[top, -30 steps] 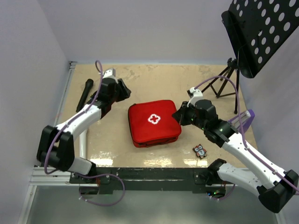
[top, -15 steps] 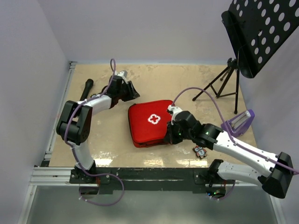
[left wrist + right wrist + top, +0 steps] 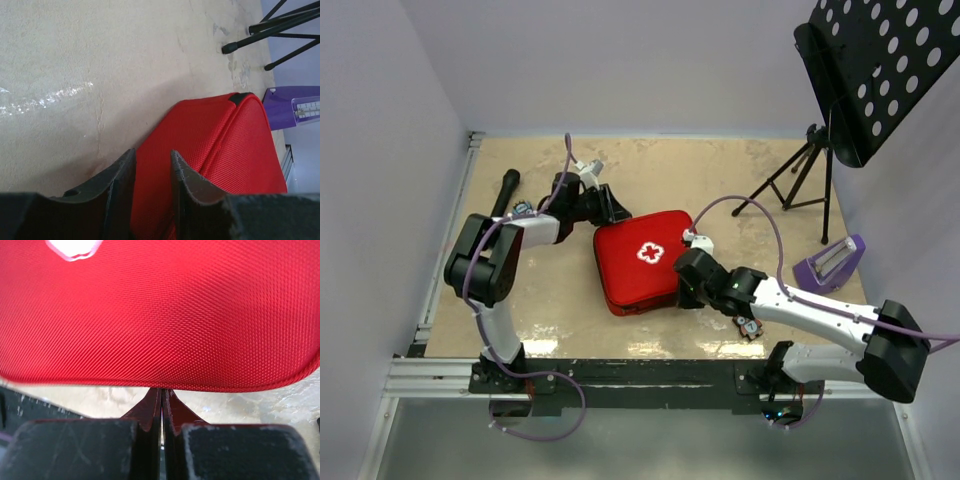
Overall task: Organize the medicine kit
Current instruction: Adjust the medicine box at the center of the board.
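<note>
The medicine kit, a red zip case with a white cross, lies closed on the table's middle. My left gripper is at the kit's far left corner. In the left wrist view its fingers stand a narrow gap apart over the red side wall, holding nothing that shows. My right gripper lies low at the kit's right side near the front corner. In the right wrist view its fingers are pressed together, tips just under the kit's piped edge. Whether anything is pinched between them is hidden.
A black cylinder lies at the far left. A black music stand's tripod stands at the far right, also in the left wrist view. A purple holder sits at the right edge. A small owl-like figure lies under my right arm.
My left gripper has moved right, up to the kit's far left corner. My right arm has dropped and swung toward the front, bringing its gripper to the kit's right side.
</note>
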Tool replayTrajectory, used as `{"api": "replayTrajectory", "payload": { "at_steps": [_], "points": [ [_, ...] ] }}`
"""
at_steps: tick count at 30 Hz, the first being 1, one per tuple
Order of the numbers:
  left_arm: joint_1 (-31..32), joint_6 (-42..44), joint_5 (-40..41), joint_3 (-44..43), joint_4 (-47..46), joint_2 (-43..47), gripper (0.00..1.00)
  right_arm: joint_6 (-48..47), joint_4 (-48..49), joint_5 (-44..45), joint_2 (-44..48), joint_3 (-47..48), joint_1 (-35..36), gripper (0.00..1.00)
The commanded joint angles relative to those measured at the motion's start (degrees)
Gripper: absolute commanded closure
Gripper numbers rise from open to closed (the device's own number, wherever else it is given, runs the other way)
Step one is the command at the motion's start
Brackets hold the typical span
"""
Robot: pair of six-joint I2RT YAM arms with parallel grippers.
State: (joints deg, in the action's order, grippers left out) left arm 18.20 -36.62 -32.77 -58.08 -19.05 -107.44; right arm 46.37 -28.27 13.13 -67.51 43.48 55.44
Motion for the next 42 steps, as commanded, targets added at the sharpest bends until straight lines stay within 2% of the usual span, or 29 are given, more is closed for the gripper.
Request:
{"api": "replayTrajectory", "payload": {
  "at_steps": [1, 5, 10, 15, 19, 22, 28, 37, 42],
  "points": [
    [1.75, 4.01, -6.77, 3.76, -4.59, 3.02, 0.65, 4.00, 7.08, 8.85, -2.10, -1.74, -3.83, 1.00],
    [3.86, 4.89, -10.38, 5.79, -6.52, 2.50, 0.69, 0.84, 10.42, 9.46, -3.95, -0.95, -9.37, 1.00],
    [7.64, 2.01, -9.68, 11.31, -10.55, 4.95, 0.72, -4.35, 13.68, 11.48, -7.54, 2.56, -12.72, 1.00],
    [10.54, -5.38, -3.81, 26.32, -26.80, 12.23, 0.74, -8.57, 17.28, 13.23, -14.66, 6.69, -13.87, 1.00],
    [12.21, -15.21, 0.69, 38.11, -49.55, 13.05, 0.75, -10.33, 20.36, 16.93, -20.46, 9.59, -14.22, 1.00],
    [12.83, -17.60, 2.44, 43.13, -55.12, 14.96, 0.76, -12.44, 22.99, 15.45, -22.67, 11.53, -14.22, 0.99],
    [13.27, -17.52, 8.07, 49.81, -50.75, 23.31, 0.76, -17.35, 27.30, 9.30, -26.35, 15.39, -14.22, 0.94],
    [13.62, -16.64, 15.54, 57.11, -35.29, 41.58, 0.76, -23.69, 27.57, -2.12, -36.11, 27.43, -14.22, 0.82],
    [13.62, -15.94, 22.12, 58.08, -20.71, 55.02, 0.74, -23.26, 24.32, 0.74, -38.58, 31.92, -14.22, 0.78]
  ]
}}
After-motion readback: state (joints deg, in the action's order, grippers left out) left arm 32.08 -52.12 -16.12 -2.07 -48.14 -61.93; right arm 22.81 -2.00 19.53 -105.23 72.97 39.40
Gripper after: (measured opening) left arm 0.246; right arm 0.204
